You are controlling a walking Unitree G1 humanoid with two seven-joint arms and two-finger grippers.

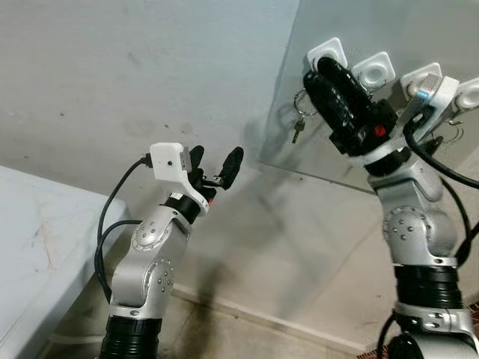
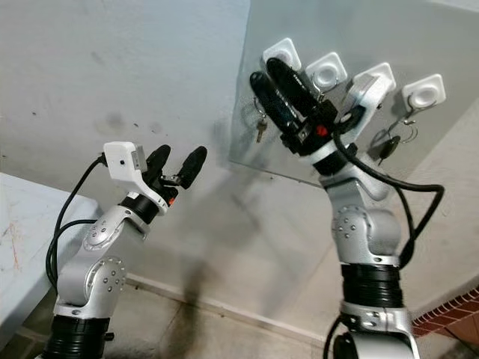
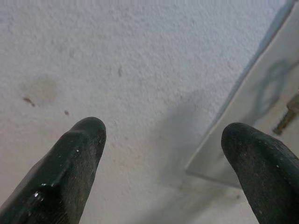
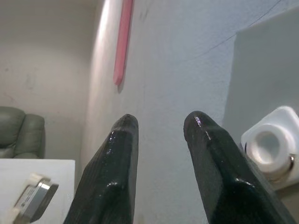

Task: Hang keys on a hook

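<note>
The right tool was raised against a pale panel fixed to the wall, its two black fingers lying a little apart with nothing between them, their tips right beside the leftmost of four white square hooks. A set of keys hung from that leftmost hook on a metal ring, dangling against the panel just beside the fingers; whether the fingers touched the ring, I could not tell. The next hook along stood bare. Farther right, behind the arm's wrist, more rings and something dark, perhaps another key, hung under the third and fourth hooks.

The left tool was held up lower down, well apart from the panel, pointing at the bare grey wall. Its fingers were spread wide and held nothing. A white surface stood at the far left, against the wall.
</note>
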